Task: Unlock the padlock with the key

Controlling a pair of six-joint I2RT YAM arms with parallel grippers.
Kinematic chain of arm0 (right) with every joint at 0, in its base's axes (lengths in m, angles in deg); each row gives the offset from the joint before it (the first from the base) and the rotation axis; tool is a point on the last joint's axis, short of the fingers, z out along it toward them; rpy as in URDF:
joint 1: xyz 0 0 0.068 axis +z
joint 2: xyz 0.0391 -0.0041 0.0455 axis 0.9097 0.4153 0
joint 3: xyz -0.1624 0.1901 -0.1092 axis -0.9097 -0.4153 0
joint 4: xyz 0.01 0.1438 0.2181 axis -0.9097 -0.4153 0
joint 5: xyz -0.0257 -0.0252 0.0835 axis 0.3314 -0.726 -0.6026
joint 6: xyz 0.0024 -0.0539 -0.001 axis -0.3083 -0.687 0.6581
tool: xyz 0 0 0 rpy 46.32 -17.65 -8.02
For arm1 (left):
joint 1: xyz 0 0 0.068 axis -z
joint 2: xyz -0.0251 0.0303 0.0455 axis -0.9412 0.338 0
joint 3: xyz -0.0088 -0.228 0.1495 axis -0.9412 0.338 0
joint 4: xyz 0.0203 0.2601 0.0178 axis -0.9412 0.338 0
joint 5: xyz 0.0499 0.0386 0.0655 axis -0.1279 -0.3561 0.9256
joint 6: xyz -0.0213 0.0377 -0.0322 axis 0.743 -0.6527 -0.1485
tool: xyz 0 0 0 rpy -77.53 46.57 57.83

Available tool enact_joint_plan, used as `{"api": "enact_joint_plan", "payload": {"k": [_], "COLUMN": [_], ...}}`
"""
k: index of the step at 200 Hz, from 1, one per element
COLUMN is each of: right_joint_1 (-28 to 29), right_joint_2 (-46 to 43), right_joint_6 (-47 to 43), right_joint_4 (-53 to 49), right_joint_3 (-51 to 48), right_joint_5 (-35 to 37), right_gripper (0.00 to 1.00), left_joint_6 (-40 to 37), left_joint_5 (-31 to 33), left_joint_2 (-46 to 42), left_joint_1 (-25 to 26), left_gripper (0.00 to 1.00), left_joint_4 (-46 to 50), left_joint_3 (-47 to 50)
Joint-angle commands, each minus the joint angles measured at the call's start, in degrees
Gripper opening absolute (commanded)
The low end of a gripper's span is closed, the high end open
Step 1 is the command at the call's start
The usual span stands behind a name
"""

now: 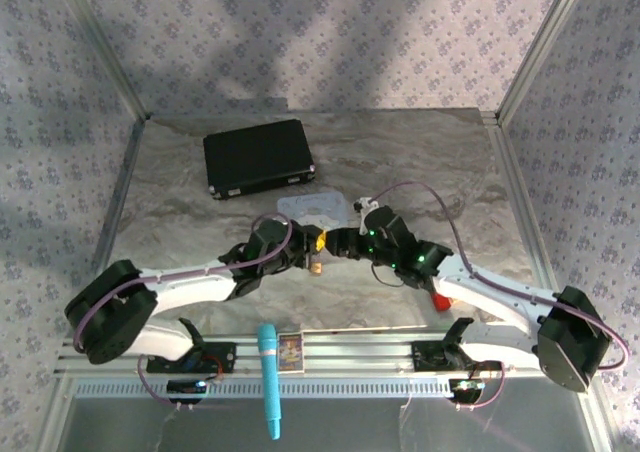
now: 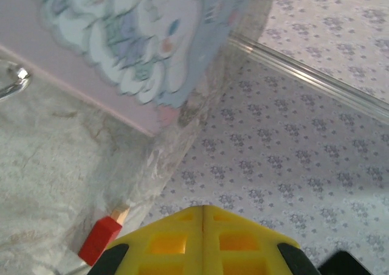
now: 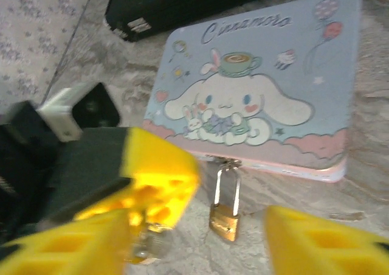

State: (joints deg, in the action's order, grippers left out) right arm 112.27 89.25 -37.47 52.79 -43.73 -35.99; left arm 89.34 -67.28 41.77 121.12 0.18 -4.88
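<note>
1. The padlock (image 3: 223,219) is lower centre in the right wrist view. Its brass body hangs low over the table (image 3: 368,177), and the thin shackle is hooked through the clasp on the near edge of the pale blue tin (image 3: 261,74).
2. The key (image 3: 148,246) is, I'm fairly sure, the small silvery blur lower left of the padlock, tucked right under a yellow fingertip. It's too smeared to tell if it's actually gripped.
3. That fingertip belongs to the left pincer (image 2: 202,211). In its own wrist view the fingers are pressed flat together at bottom centre, with just a seam between them.
4. The right pincer (image 3: 194,254) is spread wide. One yellow finger (image 3: 73,244) is in the lower left corner and the other is lower right. The padlock sits in the gap and touches neither.
5. In the top view both pincers meet nose to nose mid-frame, just below the tin.
6. Other stuff: a red block (image 2: 100,238) at the bottom left of the left wrist view, and a black case (image 1: 258,159) up-left of the tin in the top view.
</note>
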Motion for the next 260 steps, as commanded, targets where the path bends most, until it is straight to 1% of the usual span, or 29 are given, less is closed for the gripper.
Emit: {"api": "enact_joint_plan", "payload": {"k": [1, 14, 22, 37, 50, 62, 73, 86, 93, 109, 130, 154, 185, 196, 209, 220, 240, 250, 260], "right_joint_1": [-4.43, -8.34, -10.76, -14.21, -15.22, -14.94, -13.91, -12.16, -11.37, -9.23, -6.45, -4.07, -3.49, -3.39, -3.15, -3.12, -3.12, -3.12, -3.12], "right_joint_2": [-2.61, -2.78, -2.30, -0.79, 1.02, 2.65, 3.78, 4.33, 4.35, 4.40, 5.50, 6.95, 8.76, 9.32, 10.01, 10.13, 10.19, 10.28, 10.49], "right_joint_6": [2.99, 4.90, 6.75, 11.32, 14.97, 17.57, 18.86, 18.77, 18.06, 16.24, 15.15, 13.78, 14.04, 14.47, 14.99, 15.38, 16.44, 16.52, 16.63], "right_joint_4": [3.70, 7.24, 11.41, 21.17, 30.41, 37.11, 41.65, 45.07, 45.87, 47.21, 49.61, 50.59, 51.71, 53.23, 54.62, 55.24, 56.73, 57.34, 57.68], "right_joint_3": [-1.38, -1.44, -1.68, -2.32, -2.24, -1.36, -0.58, -0.12, 0.13, 0.70, 1.74, 2.95, 3.04, 2.83, 2.83, 2.50, 1.49, 1.30, 1.27], "right_joint_5": [-4.23, -9.88, -15.00, -22.82, -27.44, -29.60, -29.93, -29.08, -28.75, -27.93, -28.78, -29.72, -29.90, -30.07, -30.39, -29.95, -28.49, -28.52, -28.90], "right_gripper": [0.99, 0.99, 0.99, 0.99, 0.99, 0.99, 0.98, 0.93, 0.88, 0.80, 0.70, 0.63, 0.59, 0.53, 0.49, 0.40, 0.38, 0.32, 0.23], "left_joint_6": [-13.46, -23.75, -30.34, -41.60, -49.89, -56.00, -60.81, -64.72, -66.19, -67.86, -67.27, -65.71, -64.45, -64.33, -64.33, -64.32, -63.82, -63.71, -63.50], "left_joint_5": [3.95, 5.29, 6.89, 8.29, 7.91, 7.08, 4.77, 2.32, 1.35, -0.89, -2.47, -2.51, -2.52, -2.55, -2.35, -1.97, -1.27, -1.20, -0.88], "left_joint_2": [-5.17, -8.67, -10.75, -14.10, -16.76, -19.03, -20.75, -22.15, -22.61, -22.94, -22.43, -21.96, -22.53, -22.75, -22.99, -23.15, -23.16, -23.08, -23.01], "left_joint_1": [-1.88, -3.26, -3.67, -4.42, -4.90, -4.95, -4.92, -4.93, -4.91, -4.95, -4.92, -4.93, -4.91, -4.91, -4.92, -4.94, -4.93, -4.93, -4.91], "left_gripper": [0.00, 0.00, 0.00, 0.00, 0.00, 0.00, 0.00, 0.00, 0.00, 0.00, 0.00, 0.00, 0.00, 0.00, 0.00, 0.00, 0.00, 0.00, 0.00], "left_joint_4": [4.72, 12.38, 15.58, 15.08, 13.54, 11.78, 9.06, 7.01, 6.36, 3.65, -0.16, -3.51, -4.88, -4.65, -4.62, -4.86, -6.16, -6.18, -6.74], "left_joint_3": [-1.32, -4.56, -6.21, -7.03, -7.42, -7.75, -7.77, -8.27, -8.57, -8.69, -8.23, -7.37, -6.88, -7.06, -6.90, -6.74, -5.77, -5.75, -5.37]}}
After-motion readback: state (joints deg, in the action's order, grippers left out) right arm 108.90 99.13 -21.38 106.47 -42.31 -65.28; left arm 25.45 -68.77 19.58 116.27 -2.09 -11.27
